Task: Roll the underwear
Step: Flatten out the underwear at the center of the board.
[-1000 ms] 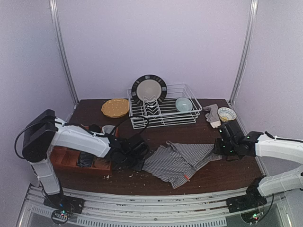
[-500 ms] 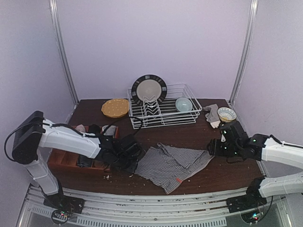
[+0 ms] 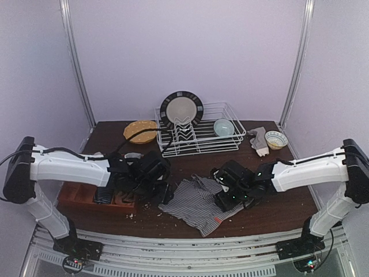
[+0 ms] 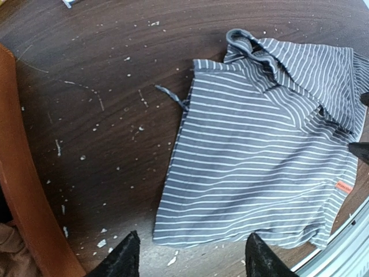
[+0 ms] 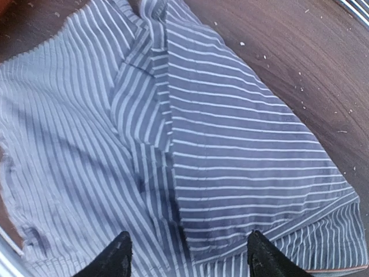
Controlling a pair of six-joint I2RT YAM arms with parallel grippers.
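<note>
We see striped underwear (image 3: 199,202) flat on the table (image 3: 271,214), left gripper (image 4: 191,247) at its edge and right gripper (image 5: 187,245) over it, both spread empty, wire rack (image 3: 202,144) behind holding a plate (image 3: 181,108) and bowl (image 3: 223,127).

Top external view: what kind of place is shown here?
Probably a robot test booth staged as a kitchen: plain walls enclose a wooden table, a dish rack holds a plate and bowl, and striped underwear lies near the left arm and right arm.

The dark grey white-striped underwear (image 3: 199,203) lies spread flat (one side apparently folded over).
</note>
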